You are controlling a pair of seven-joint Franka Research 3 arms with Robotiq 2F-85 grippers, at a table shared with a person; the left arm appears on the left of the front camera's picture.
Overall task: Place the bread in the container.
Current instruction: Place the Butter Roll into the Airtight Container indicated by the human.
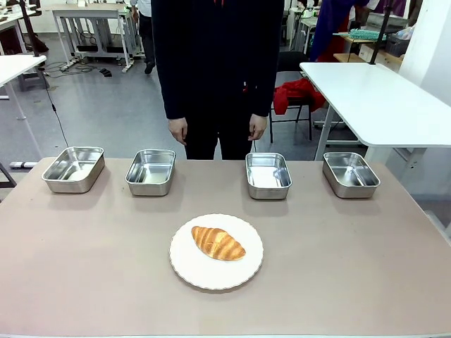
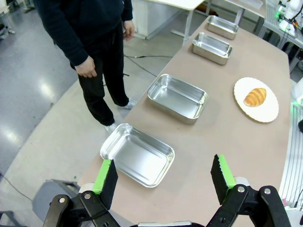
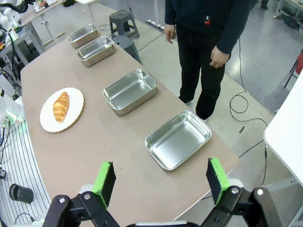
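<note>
The bread (image 1: 218, 243) is left on the white plate (image 1: 184, 269), open to grasping; four steel trays (image 1: 148, 188) are lined beyond the plate; the left gripper (image 2: 164, 176) and right gripper (image 3: 161, 176) are held wide, empty.

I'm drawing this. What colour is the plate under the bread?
The plate is white; the front view shows it best.

Lab: white worktables (image 1: 373, 95), floor cables (image 1: 79, 68)

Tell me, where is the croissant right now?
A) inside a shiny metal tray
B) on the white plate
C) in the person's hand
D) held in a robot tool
B: the croissant lies on the round white plate in the middle of the table.
</note>
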